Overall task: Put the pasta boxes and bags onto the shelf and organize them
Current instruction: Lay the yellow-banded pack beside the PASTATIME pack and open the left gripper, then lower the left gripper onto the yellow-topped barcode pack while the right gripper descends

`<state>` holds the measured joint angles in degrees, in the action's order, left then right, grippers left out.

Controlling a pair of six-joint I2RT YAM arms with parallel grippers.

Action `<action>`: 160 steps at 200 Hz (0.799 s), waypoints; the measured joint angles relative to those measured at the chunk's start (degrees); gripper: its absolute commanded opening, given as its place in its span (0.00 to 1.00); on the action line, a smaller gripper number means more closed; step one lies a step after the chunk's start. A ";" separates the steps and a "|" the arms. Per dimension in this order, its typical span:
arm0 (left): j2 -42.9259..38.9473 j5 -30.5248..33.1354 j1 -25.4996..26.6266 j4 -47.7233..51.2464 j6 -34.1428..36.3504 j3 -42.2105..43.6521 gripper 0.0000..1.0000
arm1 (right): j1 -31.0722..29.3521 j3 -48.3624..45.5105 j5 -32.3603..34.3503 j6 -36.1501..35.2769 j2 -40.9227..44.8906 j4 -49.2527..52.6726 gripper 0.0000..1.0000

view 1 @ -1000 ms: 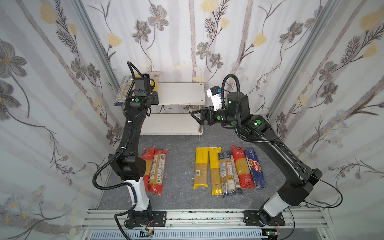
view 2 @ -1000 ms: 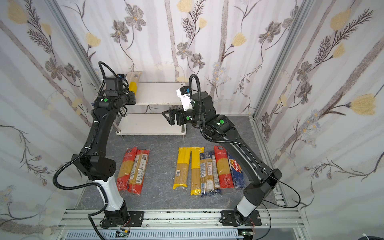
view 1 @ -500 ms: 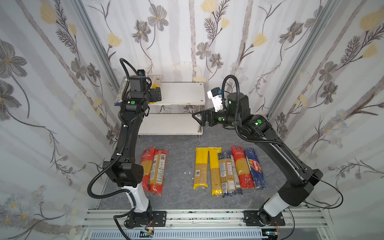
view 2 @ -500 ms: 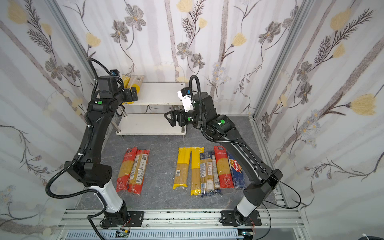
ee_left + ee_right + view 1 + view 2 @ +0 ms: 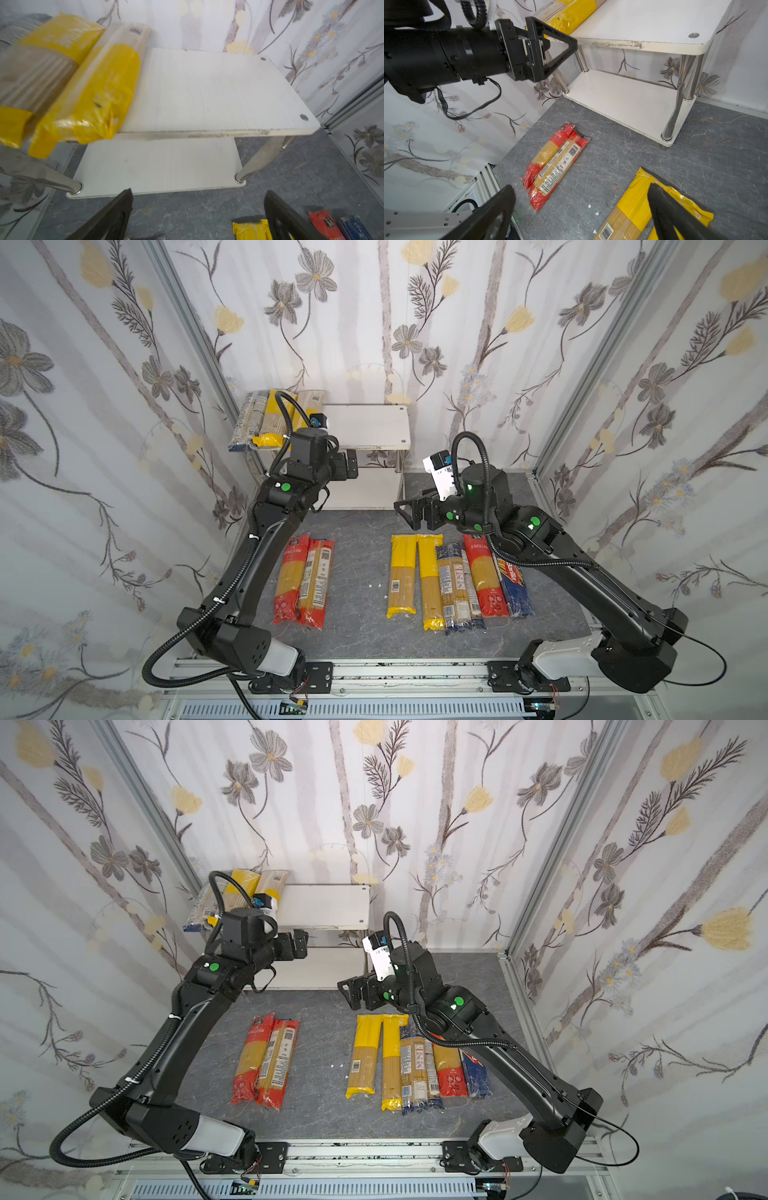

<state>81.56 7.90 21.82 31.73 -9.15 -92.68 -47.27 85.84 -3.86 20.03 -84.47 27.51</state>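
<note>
Here the left gripper gapes empty before the shelf, apart from the yellow-ended packs atop it.

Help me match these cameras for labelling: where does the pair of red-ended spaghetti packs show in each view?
In a top view: the red pair lies on the table, left of middle.
In a top view: same spot, left of middle.
Left wrist: not in it.
Right wrist: on the table, in front of the shelf.
Shared landmark: the white shelf, in all four.
</note>
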 measured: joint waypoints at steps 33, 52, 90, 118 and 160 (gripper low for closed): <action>-10.86 5.57 7.96 -5.09 -6.86 20.33 1.00 | -2.14 -15.72 2.69 3.02 9.16 -3.56 1.00; -15.74 8.37 14.82 -7.96 -11.32 30.69 1.00 | -2.19 -23.19 4.39 5.03 13.40 -5.92 1.00; -18.12 16.02 30.91 -13.14 -20.98 45.62 1.00 | -2.49 -34.86 6.51 8.04 19.89 -8.81 1.00; -17.40 20.85 37.70 -15.37 -28.26 51.04 1.00 | -2.49 -38.77 7.98 9.53 23.52 -9.25 1.00; -17.03 25.11 41.88 -18.58 -34.62 53.77 1.00 | -2.51 -42.21 9.60 11.10 28.52 -9.51 1.00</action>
<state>64.53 33.01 63.70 13.15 -43.77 -38.92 -49.78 43.64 5.74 31.14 -55.94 18.00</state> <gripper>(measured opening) 0.998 0.996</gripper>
